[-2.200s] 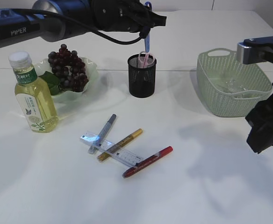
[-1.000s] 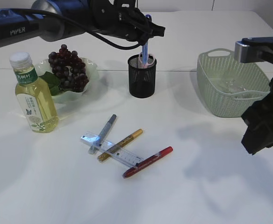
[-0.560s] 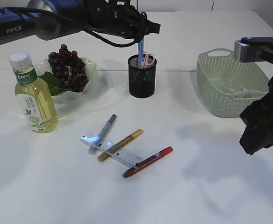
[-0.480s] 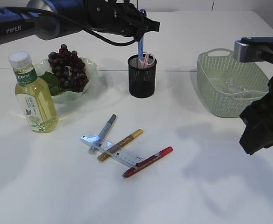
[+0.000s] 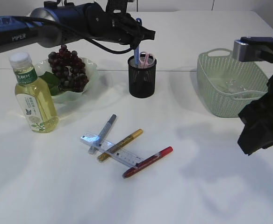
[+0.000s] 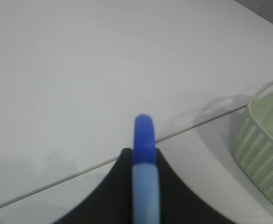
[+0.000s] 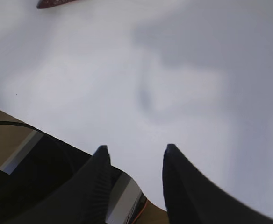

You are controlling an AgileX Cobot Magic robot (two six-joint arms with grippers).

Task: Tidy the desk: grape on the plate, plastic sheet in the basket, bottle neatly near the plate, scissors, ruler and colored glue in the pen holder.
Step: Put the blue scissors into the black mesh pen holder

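Above the pen holder (image 5: pixel 142 76), L gripper (image 5: pixel 137 41) pinches a blue glue pen (image 5: pixel 137 52) w/ tip inside it, R gripper (image 7: pixel 134 151) hangs open, empty

Lower part of the blue glue pen (image 5: pixel 137 51) hidden inside the black mesh pen holder (image 5: pixel 142 76), pink scissors (image 5: pixel 147 59) beside it showing handles only. In the left wrist view, pen (image 6: pixel 145 168) cut off by the bottom edge, left gripper (image 6: pixel 141 186) blurred, basket (image 6: pixel 264 144) cropped at right. Contents of basket (image 5: pixel 233 81), right of the holder, too faint to identify. Red pen (image 7: pixel 57 3) clipped by the top edge. Right arm (image 5: pixel 262 123) cropped at the edge.
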